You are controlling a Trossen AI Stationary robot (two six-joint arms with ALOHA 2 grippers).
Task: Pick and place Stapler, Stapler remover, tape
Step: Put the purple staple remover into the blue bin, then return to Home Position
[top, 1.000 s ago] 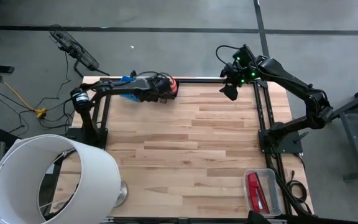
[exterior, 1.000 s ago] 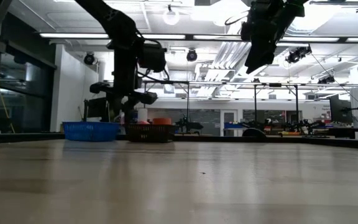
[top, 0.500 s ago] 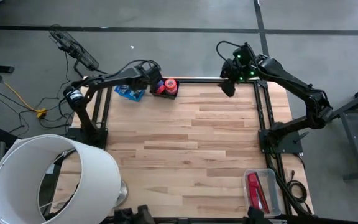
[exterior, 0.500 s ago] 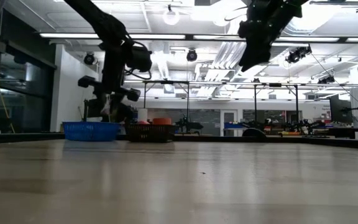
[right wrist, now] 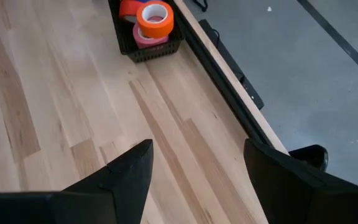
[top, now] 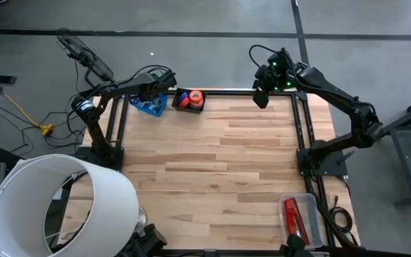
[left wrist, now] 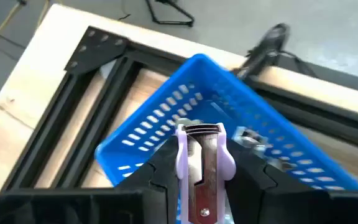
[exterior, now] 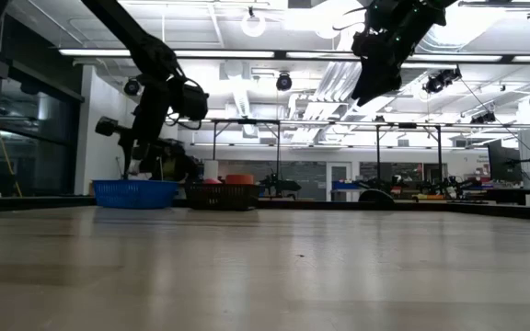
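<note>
My left gripper [top: 150,97] hangs over the blue basket [top: 148,105] at the table's far left corner, shut on a staple remover [left wrist: 202,167] with lilac grips and a metal claw. In the low view this gripper [exterior: 143,158] is just above the blue basket [exterior: 136,193]. Tape rolls [top: 191,97] in orange, pink and red lie in a dark basket [right wrist: 143,38] beside it. The red stapler [top: 294,218] lies in a clear tray by the near right corner. My right gripper [top: 260,97] is open and raised over the far right edge, holding nothing. My left gripper pinches the staple remover between its two fingers, one finger [left wrist: 151,182] on each lilac side grip [left wrist: 180,163]. The fingers point down from above. The remover is lifted clear over the blue basket [left wrist: 229,109], its metal claw end [left wrist: 201,129] pointing away from the wrist.
A large white lampshade [top: 56,207] covers the near left corner. Small silvery pieces [left wrist: 248,134] lie inside the blue basket. The clear tray [top: 312,207] sits at the near right edge. Bare wood [top: 212,164] spans the table's middle. Black frame rails [top: 302,128] run along the right side.
My left gripper has swung from above the dark tape basket toward the table's left, carrying the staple remover, and now hangs over the blue basket. The tape basket, hidden under it a second ago, shows in full.
</note>
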